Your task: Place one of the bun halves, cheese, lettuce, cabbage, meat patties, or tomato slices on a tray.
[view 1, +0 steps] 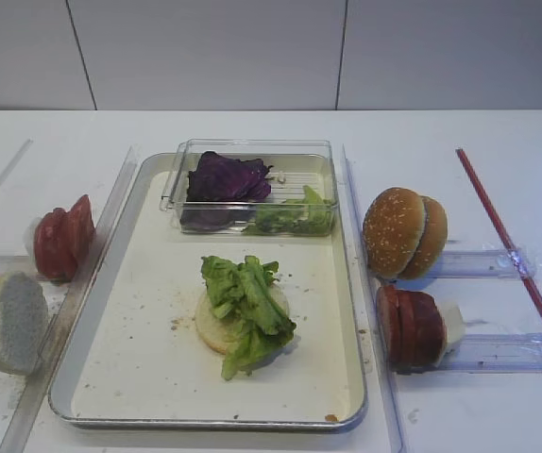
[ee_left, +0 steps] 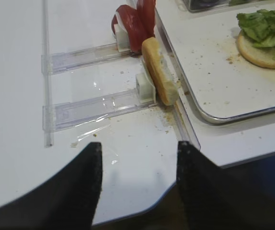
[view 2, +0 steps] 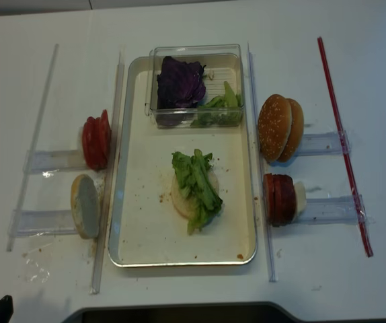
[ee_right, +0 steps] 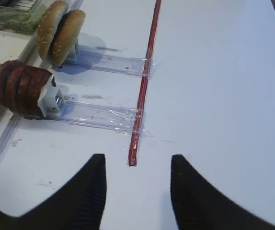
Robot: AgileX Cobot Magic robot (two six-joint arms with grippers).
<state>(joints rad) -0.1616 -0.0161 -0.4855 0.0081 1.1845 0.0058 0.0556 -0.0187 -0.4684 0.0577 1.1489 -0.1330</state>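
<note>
On the silver tray [view 1: 139,377] lies a bun half [view 1: 207,330] with a clump of lettuce [view 1: 245,302] on top of it. Purple cabbage [view 1: 224,177] sits in a clear box at the tray's far end. Tomato slices [view 1: 63,236] and another bun half [view 1: 13,321] stand on edge left of the tray. Seeded bun halves [view 1: 403,231] and meat patties [view 1: 410,326] stand to its right. My right gripper [ee_right: 137,163] hangs open over bare table near the patties [ee_right: 20,88]. My left gripper [ee_left: 136,148] is open at the table's front edge, near the bun half [ee_left: 159,72].
Green leaves [view 1: 295,217] share the clear box [view 1: 252,149] with the cabbage. Clear plastic rails [ee_right: 99,117] hold the food on both sides of the tray. A red strip [view 1: 507,241] runs along the right side. The table's front edge [ee_left: 185,196] is just below my left gripper.
</note>
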